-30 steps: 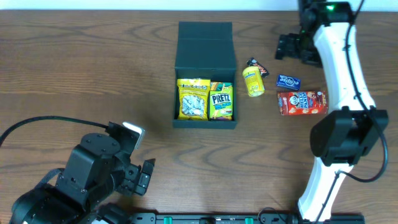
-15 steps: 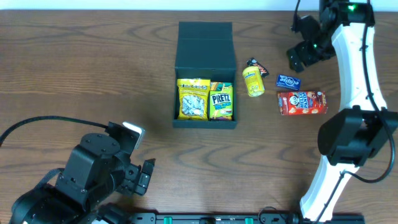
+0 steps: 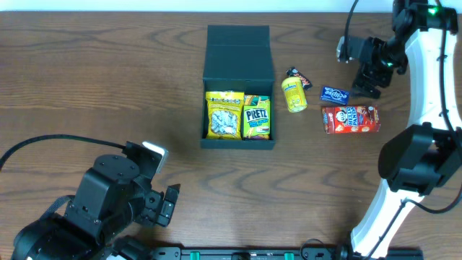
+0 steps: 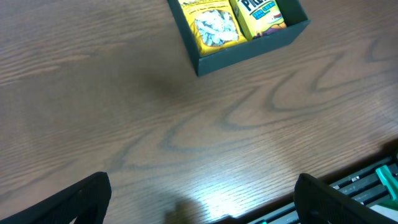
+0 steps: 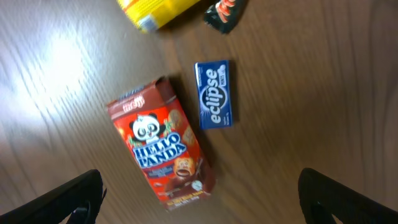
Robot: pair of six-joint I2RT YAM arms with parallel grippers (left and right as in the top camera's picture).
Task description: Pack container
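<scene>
A brown wood-grain table (image 3: pixel 108 72) fills the overhead view, with a white strip of background along its far edge.

The right gripper (image 3: pixel 368 78) hangs above the right end of the table, at the far end of a row of loose snacks. Its two dark fingers (image 5: pixel 78 199) are spread wide with nothing between them. In its wrist view a red biscuit box (image 5: pixel 161 149) lies flat beneath it. A blue gum pack (image 5: pixel 214 93) lies just beside the box's upper corner. Farther on are the end of a yellow packet (image 5: pixel 161 12) and a small dark wrapper (image 5: pixel 225 11), near each other at the top edge of that view.

Left of these snacks sits the container (image 3: pixel 238 144), a dark teal box at the middle of the table with its flap lid open on the far side. Two packets lie side by side inside it. One is a yellow bag (image 3: pixel 224 114) on the left and the other a green and yellow pretzel pack (image 3: pixel 257 118) on the right. The yellow packet outside lies just beside the container's right wall.

The left gripper (image 4: pixel 202 183) is at the near left corner, well apart from the container. Its fingers are also spread wide and empty over bare wood. The container's near corner shows at the top of its wrist view.
</scene>
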